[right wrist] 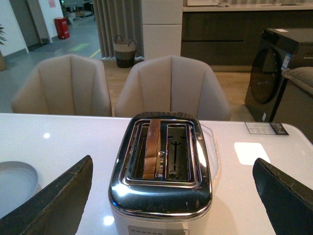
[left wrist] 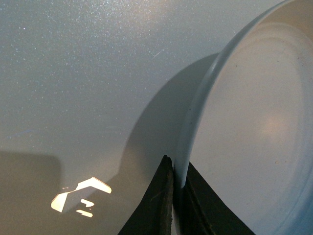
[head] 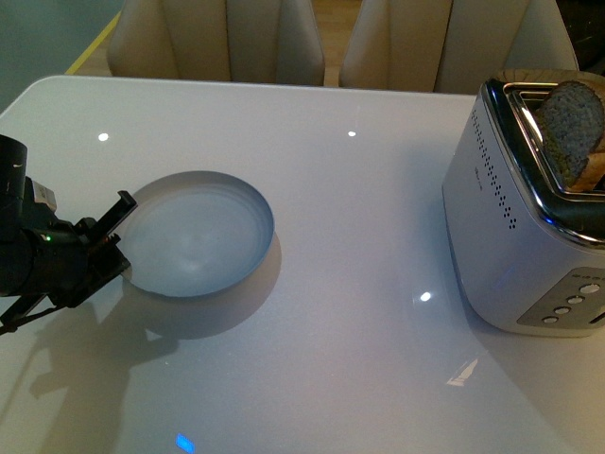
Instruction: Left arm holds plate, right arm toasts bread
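The pale blue-grey plate is held just above the white table at the left, with nothing on it. My left gripper is shut on the plate's near-left rim; in the left wrist view the two black fingers pinch the thin rim of the plate. The bread stands in a slot of the silver toaster at the right, its rounded top sticking out. From the right wrist view the bread sits edge-on in one slot of the toaster. My right gripper is held open, facing the toaster, fingers wide apart.
Two beige chairs stand behind the table's far edge. The toaster's other slot holds nothing. A row of buttons runs down the toaster's near end. A dark washing machine stands beyond the table.
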